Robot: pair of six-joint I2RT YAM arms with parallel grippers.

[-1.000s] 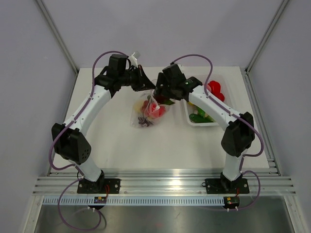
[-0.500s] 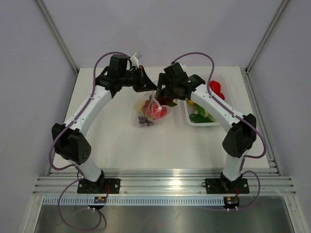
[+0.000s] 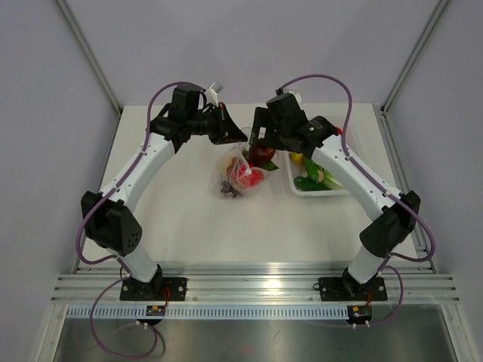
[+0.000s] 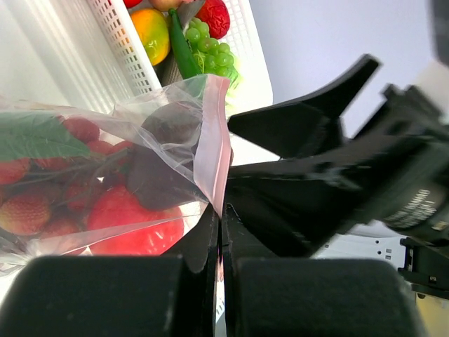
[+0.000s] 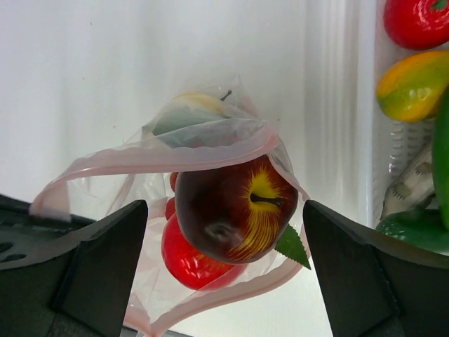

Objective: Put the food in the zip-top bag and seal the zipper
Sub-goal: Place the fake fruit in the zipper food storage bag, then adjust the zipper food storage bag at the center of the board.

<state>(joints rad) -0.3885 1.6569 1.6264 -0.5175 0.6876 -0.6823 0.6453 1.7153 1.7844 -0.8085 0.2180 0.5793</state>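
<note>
The zip-top bag (image 3: 240, 175) hangs from its pinkish-red zipper (image 5: 161, 151), mouth held open. My left gripper (image 4: 221, 225) is shut on the zipper edge (image 4: 214, 161) and shows in the top view (image 3: 230, 136). A dark red apple (image 5: 235, 207) with a yellow patch lies in the bag's mouth on a bright red fruit (image 5: 188, 258). Strawberries (image 4: 28, 210) and a green leaf fill the bag. My right gripper (image 5: 224, 267) is open, its fingers either side of the apple and clear of it; in the top view (image 3: 260, 145) it is just above the bag.
The white mesh basket (image 3: 326, 190) stands right of the bag. It holds a red tomato (image 5: 417, 21), a yellow-orange fruit (image 5: 414, 84), green vegetables (image 5: 417, 228) and green grapes (image 4: 210, 53). The right arm's black body (image 4: 316, 161) is close beside my left gripper.
My right gripper has opened and drawn back up and right from the bag. The dark red apple now lies in the bag's mouth. The left gripper still holds the bag's edge.
</note>
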